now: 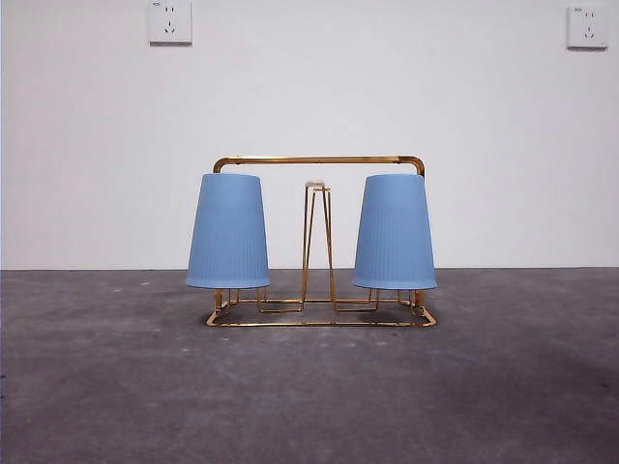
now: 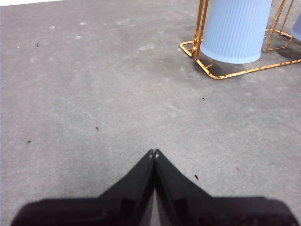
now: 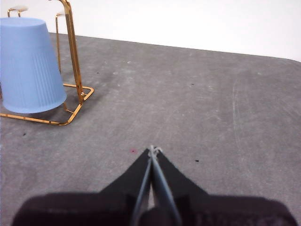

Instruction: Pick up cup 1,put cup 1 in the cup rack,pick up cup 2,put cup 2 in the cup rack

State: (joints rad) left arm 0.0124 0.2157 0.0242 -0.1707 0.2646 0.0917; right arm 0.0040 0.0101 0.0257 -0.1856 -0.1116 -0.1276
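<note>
- Front view: the cup rack (image 1: 319,242) stands upright on the grey bench (image 1: 309,396), about midway across it, in front of a white wall (image 1: 309,106).
- Front view: two blue ribbed cups sit upside down on the rack's prongs. The left cup (image 1: 228,232) is at the rack's left end and the right cup (image 1: 394,233) at its right end, well apart, with a bare pair of centre prongs (image 1: 317,242) between them.
- Front view: both cup rims hang just above the rack's base wire. Two wall sockets (image 1: 169,21) sit high on the wall. Neither arm shows here.
- Left wrist view: the left hand (image 2: 154,153) is closed, tips meeting, gripping nothing, over bare bench. The rack's corner (image 2: 207,70) and one inverted cup (image 2: 235,28) lie well apart from it.
- Right wrist view: the right hand (image 3: 153,150) is closed, tips together, holding nothing, above bare bench. The rack's other end (image 3: 70,52), with a cup (image 3: 29,63) on it, stands well clear of the hand.
</note>
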